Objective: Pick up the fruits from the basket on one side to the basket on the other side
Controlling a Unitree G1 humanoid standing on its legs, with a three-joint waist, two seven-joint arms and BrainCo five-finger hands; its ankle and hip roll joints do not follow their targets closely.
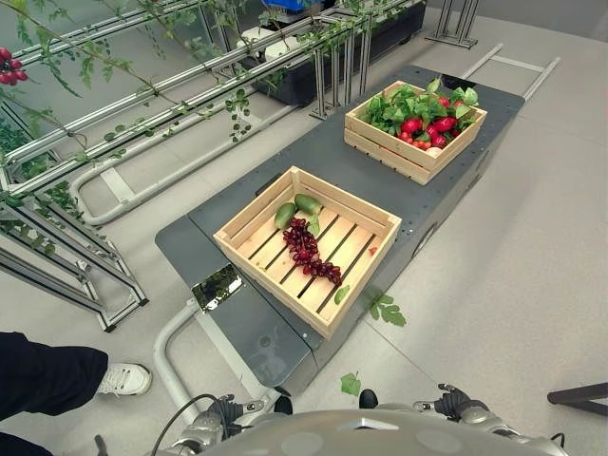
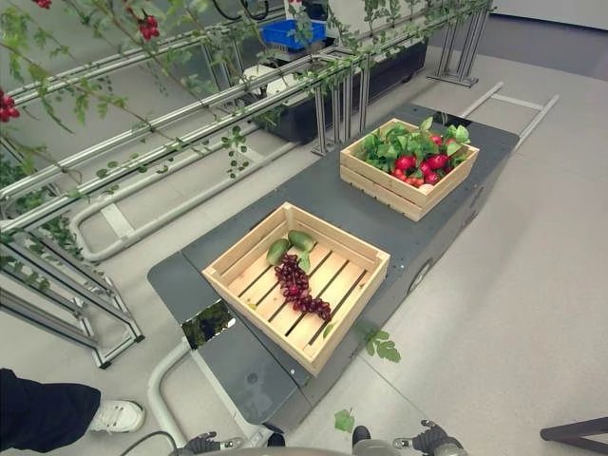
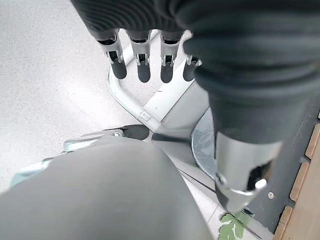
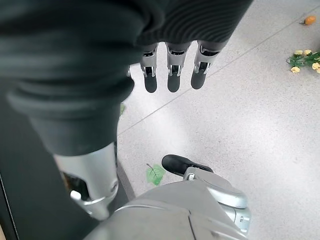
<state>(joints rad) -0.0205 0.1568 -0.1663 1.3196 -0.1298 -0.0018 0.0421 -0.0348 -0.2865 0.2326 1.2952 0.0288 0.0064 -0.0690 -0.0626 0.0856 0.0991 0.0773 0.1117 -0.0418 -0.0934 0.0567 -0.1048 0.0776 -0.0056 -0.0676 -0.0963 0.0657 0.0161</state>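
Bright, even light falls across the pale floor (image 1: 532, 237), shadows soft and faint beneath the dark bench (image 1: 285, 332). A glossy panel (image 1: 217, 286) on the bench mirrors green foliage, with a mild sheen beside it. Straight rails (image 2: 142, 123) bow slightly toward the frame edges. In the wrist views, the near dark cover (image 3: 240, 60) sits soft, out of focus.

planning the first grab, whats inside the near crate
The near crate holds a dark red grape bunch and two green fruits on its slats. Nothing looks hidden.

No readable text, labels or numbers anywhere
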